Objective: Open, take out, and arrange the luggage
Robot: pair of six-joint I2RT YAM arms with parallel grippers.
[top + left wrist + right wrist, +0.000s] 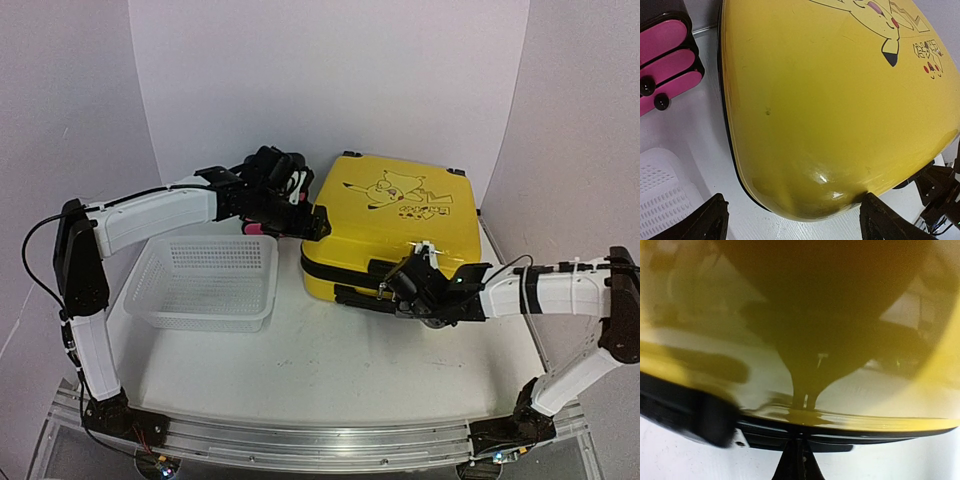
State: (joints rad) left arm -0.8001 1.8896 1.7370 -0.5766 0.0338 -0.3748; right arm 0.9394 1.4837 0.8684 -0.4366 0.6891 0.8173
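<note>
The yellow suitcase [400, 225] lies flat and closed on the worktop [330, 350], with the basket [205, 280] to its left. Opening is the step in hand. The right claw [388, 285] is pinched shut at its front zipper band [840, 432] — perhaps on the pull — while the left claw [308, 222] gapes wide over its left corner. Next, I'd say, the zipper needs dragging round.
</note>
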